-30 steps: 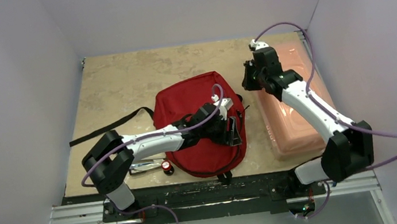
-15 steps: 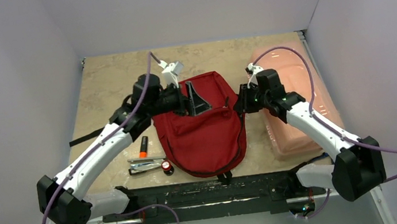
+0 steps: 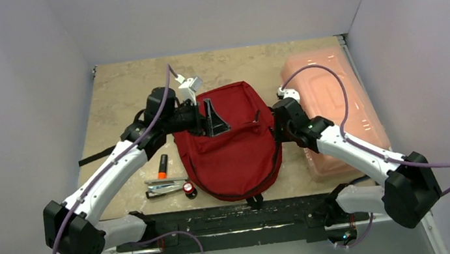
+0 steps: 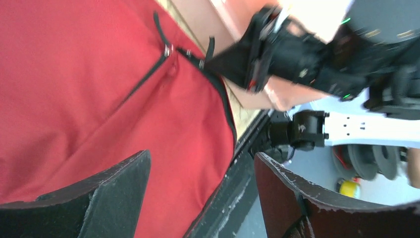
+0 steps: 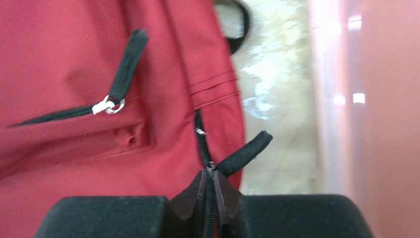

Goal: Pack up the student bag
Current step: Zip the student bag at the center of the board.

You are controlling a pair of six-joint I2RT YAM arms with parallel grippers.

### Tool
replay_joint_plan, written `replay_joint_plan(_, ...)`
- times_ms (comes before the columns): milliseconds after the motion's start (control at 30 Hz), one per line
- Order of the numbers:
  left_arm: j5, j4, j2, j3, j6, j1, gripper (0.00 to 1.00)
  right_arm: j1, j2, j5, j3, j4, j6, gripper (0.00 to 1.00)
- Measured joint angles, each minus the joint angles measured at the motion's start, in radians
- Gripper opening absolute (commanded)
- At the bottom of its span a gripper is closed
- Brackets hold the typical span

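Packing barely begun: we log the student bag [image 3: 228,146] lying mid-table [image 3: 119,95], with marker [image 3: 162,167] and silver tool [image 3: 163,187] outside, off its 9 o'clock. Right gripper [image 5: 210,186] jaws are pressed together on what looks like the main zipper pull [image 5: 245,151] at the bag's 2 o'clock. The left gripper [image 4: 203,198] hangs spread and empty over its 11 o'clock.

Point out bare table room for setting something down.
Free: the table strip behind the backpack, widest at the far left corner. Crowded: near left around the marker, and the gap between backpack and pink box, filled by the right hand.
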Motion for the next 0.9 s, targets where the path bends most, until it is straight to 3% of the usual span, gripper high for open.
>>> replay_joint_plan(200,0.088,0.134,0.093,-0.207,-0.128,-0.019,0.75,0.004,0.035,0.238,0.1,-0.1,0.066,0.36)
replay_joint_plan(300,0.1,0.141,0.095,-0.252,-0.149,-0.041,0.76,0.003,0.058,0.225,0.118,-0.082,0.037,0.45)
replay_joint_plan(433,0.103,0.16,0.084,-0.255,-0.154,-0.053,0.76,0.003,0.057,0.15,0.118,-0.04,-0.014,0.5)
replay_joint_plan(600,0.104,0.195,0.078,-0.255,-0.172,-0.088,0.75,0.003,0.066,0.026,0.121,0.03,-0.082,0.39)
replay_joint_plan(900,0.106,0.29,0.116,-0.259,-0.235,-0.199,0.74,0.005,0.189,0.032,0.145,0.008,-0.112,0.18)
